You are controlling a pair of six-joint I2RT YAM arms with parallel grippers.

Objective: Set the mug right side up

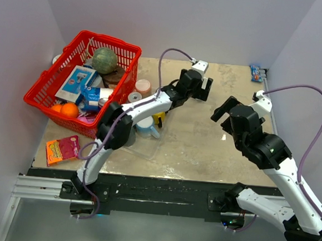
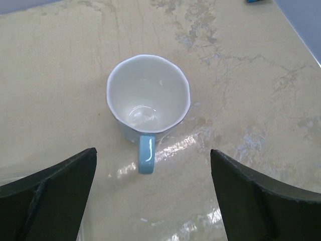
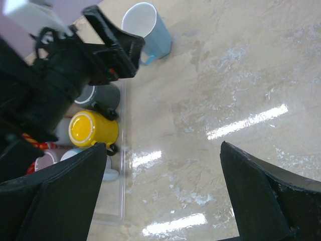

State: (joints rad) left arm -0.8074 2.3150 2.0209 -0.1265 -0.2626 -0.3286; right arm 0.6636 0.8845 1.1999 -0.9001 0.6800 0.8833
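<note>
The beige mottled table carried one red plastic mesh basket at its far left. The basket was packed with boxes and cartons whose printing was too small to read, plus one grey-green round fruit and two oranges.

Two white-and-black arms reached over the table. The left gripper hung above the far middle with its fingers spread wide, holding and touching nothing. The right gripper, to its right and nearer, was likewise spread wide and empty above bare table.

One clear plastic tray lay left of the middle, near the basket. At least three mugs sat in it: one yellow mug, one dark grey mug and one pale-blue mug.

One light-blue ceramic mug with a white inside stood alone at the far middle of the table, right of the tray and directly under the left gripper. It was upright, mouth up, and in the left wrist view its handle showed between the two fingers.

One orange-and-pink packet lay at the near left corner and one small blue packet at the far right corner. The lettering on both was unreadable.
</note>
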